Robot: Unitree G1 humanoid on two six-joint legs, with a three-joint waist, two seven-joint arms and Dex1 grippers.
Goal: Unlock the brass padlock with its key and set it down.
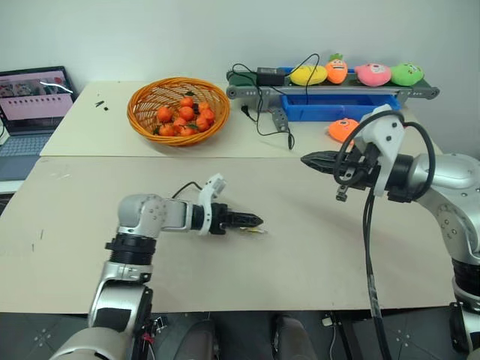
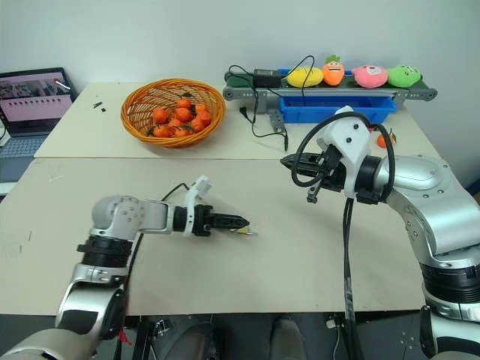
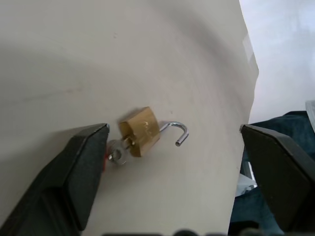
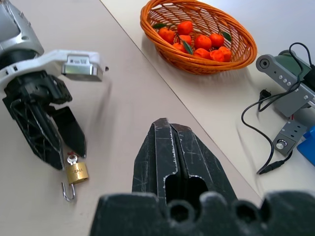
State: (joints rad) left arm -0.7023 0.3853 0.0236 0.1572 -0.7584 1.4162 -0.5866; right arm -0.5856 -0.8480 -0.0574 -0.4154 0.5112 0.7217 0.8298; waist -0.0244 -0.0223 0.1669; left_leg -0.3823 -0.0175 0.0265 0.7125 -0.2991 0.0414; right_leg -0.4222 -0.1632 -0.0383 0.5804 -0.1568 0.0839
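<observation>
The brass padlock (image 3: pixel 140 132) lies flat on the beige table (image 1: pixel 315 240), its silvery shackle (image 3: pixel 178 132) swung open, the free end clear of the body. The key (image 3: pixel 118 153) sticks out of the padlock's base, at the end away from the shackle. In the left wrist view the padlock sits between the 2 black fingers of the left gripper (image 1: pixel 253 222), much closer to 1 finger (image 3: pixel 81 169) than to the other; the key's head lies just beside that near finger, and whether they touch cannot be told. The other finger stands well apart from the shackle.

The left gripper's jaws are spread wide and grip nothing; they hang low over the table with the padlock between their tips.

The right gripper (image 1: pixel 313 160) is raised above the table, well apart from the padlock, pointing toward the robot's left. Its 2 fingers (image 4: pixel 182 157) are pressed together with nothing between them.

Farther back, well beyond both grippers, a woven orange basket (image 1: pixel 142 101) holds a heap of small oranges (image 1: pixel 184 118) with a few green leaves. Behind the right gripper, a small conveyor (image 1: pixel 330 88) carries 4 plush toys (image 1: pixel 373 73) in a row above a blue tray (image 1: pixel 337 107), with black cables (image 1: pixel 266 112) trailing onto the table. A laptop (image 1: pixel 34 101) sits at the far left edge.
</observation>
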